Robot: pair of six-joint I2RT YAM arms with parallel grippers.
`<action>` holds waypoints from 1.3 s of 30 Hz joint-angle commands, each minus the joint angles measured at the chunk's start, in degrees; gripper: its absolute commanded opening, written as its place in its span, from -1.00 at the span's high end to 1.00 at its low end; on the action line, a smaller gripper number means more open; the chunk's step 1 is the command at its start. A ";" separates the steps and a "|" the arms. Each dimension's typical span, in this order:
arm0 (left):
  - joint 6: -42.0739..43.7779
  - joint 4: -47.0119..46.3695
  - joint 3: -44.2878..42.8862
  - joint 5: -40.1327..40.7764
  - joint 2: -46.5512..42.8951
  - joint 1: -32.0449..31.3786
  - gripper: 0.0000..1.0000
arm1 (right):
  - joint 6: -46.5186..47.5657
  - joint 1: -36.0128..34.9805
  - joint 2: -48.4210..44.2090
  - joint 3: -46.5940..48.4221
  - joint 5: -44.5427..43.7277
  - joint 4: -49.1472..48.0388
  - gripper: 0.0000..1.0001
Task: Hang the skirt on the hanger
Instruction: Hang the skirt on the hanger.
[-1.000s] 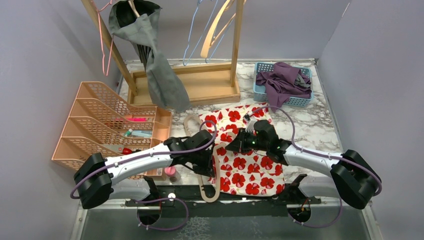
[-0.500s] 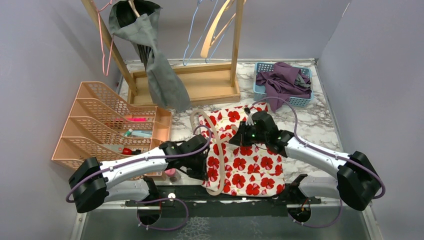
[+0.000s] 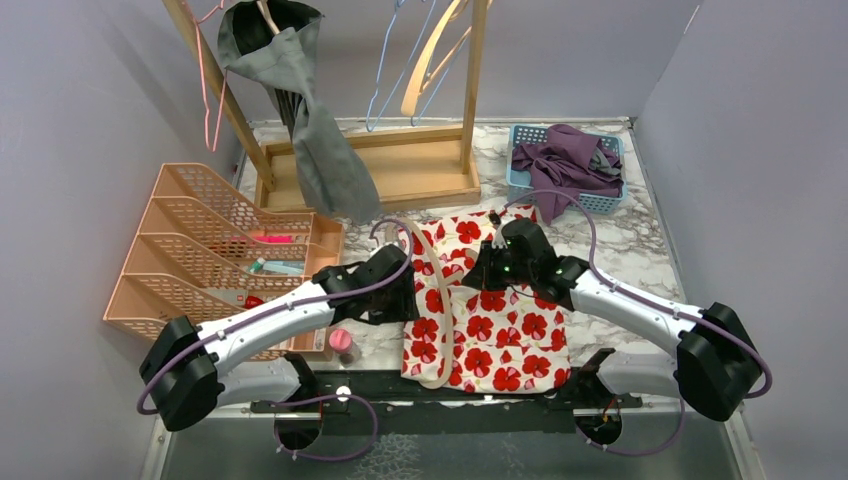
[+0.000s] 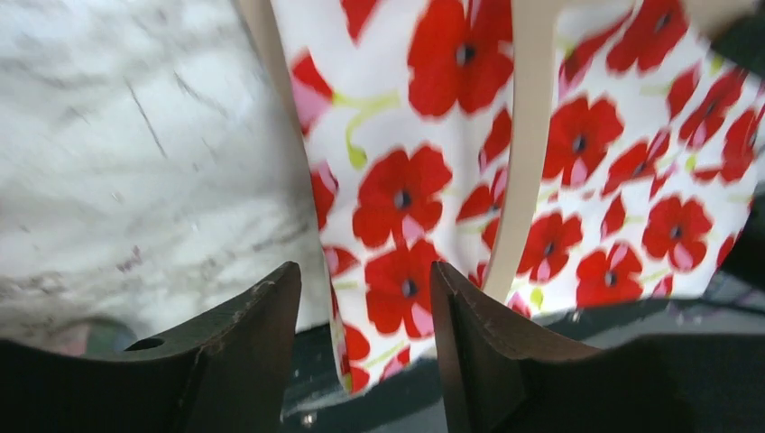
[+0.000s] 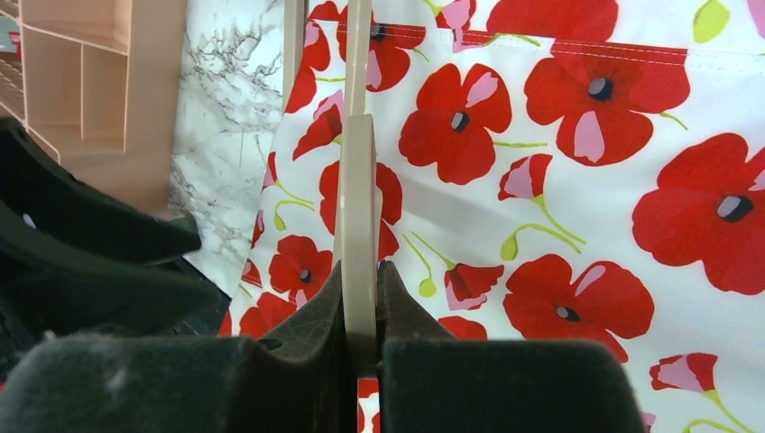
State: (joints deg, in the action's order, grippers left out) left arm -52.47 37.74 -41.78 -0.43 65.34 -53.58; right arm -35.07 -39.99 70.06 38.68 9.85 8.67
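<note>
Marble counter (image 3: 620, 250) with grey veins, plain grey walls on three sides, so a pretty boxed-in setup. Two arms are seen reaching in from the near edge.

One skirt (image 3: 500, 330), white with red poppies, is laid flat in the middle of the counter, near the front edge. One beige hanger (image 3: 444, 340) is found on its left part: one bar is laid on top of the fabric, and a second bar is seen along the skirt's left edge. Whether that second one goes under the cloth can't be told.

The right end effector (image 5: 361, 307) is pressed together on the hanger's short neck, with the neck pinched edge-on between both fingers, above the skirt's upper middle. The left end effector (image 4: 365, 280) is spread apart with nothing gripped, and is held just above the skirt's left edge; poppy fabric and the hanger bar are seen through the gap.

Other stuff, counted:
- One wooden rack (image 3: 420, 170) is stood at the back, with one grey garment (image 3: 320, 150) draped on it. One pink wire hanger is hung at its left; the blue wire and pale wooden hangers are too bunched to be counted.
- One blue basket (image 3: 600, 203) is placed back right, with purple clothing (image 3: 565, 160) piled in it.
- One peach mesh organizer (image 3: 200, 240) with four stepped tiers is set on the left, well apart from the basket.
</note>
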 commanded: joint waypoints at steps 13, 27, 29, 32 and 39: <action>5.15 -23.82 4.23 -0.11 6.22 12.24 0.10 | -1.37 0.44 2.10 0.23 -6.53 -0.13 0.98; 11.54 -26.40 -6.67 12.48 20.90 14.82 0.08 | -3.25 0.44 3.42 -1.28 -7.31 -2.99 0.98; 12.29 -25.81 -7.94 14.08 22.20 15.26 0.06 | -3.16 0.44 3.25 -1.54 -7.25 -3.04 0.98; 13.54 -27.25 -8.82 12.84 24.14 16.43 0.07 | -3.16 0.44 3.15 -2.07 -7.19 -3.25 0.98; 15.84 -26.50 -12.57 9.02 30.80 18.28 0.11 | -3.60 0.44 3.39 -2.82 -6.45 -4.15 0.98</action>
State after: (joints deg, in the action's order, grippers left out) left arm -39.29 11.62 -51.72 10.00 92.99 -36.29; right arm -38.98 -39.99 72.66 37.10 5.98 5.23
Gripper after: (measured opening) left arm 0.448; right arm 0.093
